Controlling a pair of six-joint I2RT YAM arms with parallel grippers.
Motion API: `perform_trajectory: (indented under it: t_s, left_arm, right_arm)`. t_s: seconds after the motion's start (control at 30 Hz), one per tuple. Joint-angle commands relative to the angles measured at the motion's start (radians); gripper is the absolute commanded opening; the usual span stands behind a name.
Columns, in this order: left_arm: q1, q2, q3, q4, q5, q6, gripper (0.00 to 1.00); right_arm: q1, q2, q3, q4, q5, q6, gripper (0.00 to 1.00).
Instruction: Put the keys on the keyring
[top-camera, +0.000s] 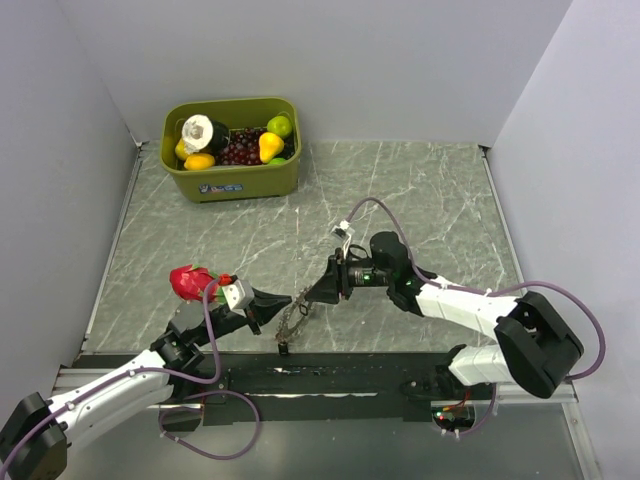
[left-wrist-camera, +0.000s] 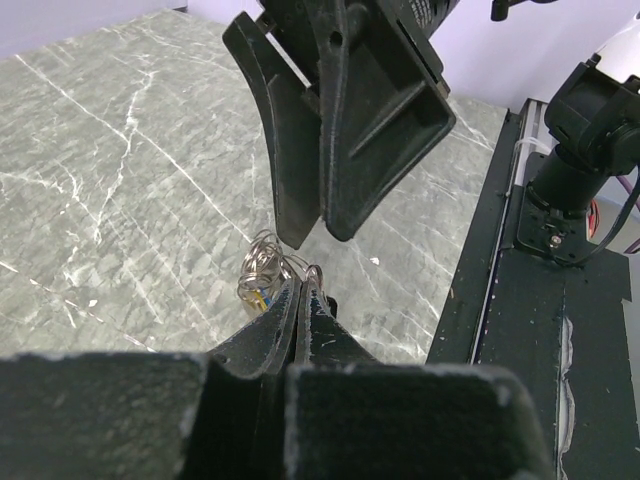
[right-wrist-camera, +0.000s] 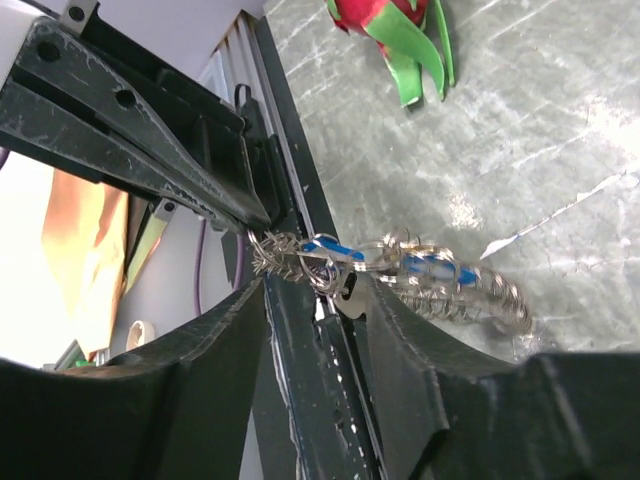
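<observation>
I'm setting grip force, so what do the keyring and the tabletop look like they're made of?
The keyring looks like bare metal: thin silvery coils with bright glints; the blue bits among them may be plastic. The tabletop looks like grey-green marble or a marble-print laminate, white-veined and fairly matte; the pictures don't settle which.

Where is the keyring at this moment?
In the top view the keyring is near the front edge of the table, just left of centre, pinched by the shut left claw and reaching into the open right claw.
</observation>
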Motion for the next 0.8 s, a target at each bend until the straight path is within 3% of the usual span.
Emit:
perform_trajectory:
  t_s: [0.0,0.37,0.77]
  left_arm:
    - [-0.006,-0.001,0.012,0.059,-0.003,-0.012,0.01]
    - [-0.009,-0.015,0.012,0.056,-0.002,-0.009,0.01]
    - [-0.015,-0.018,0.015,0.053,0.0,-0.006,0.01]
  right_arm:
    - [0.002,-0.055,-0.007,0.062,-0.007,0.022,0.54]
    - [-0.006,0.02,0.001,0.14,-0.042,0.099,0.57]
    - [-0.021,0.139,0.018,0.298,-0.113,0.217,0.44]
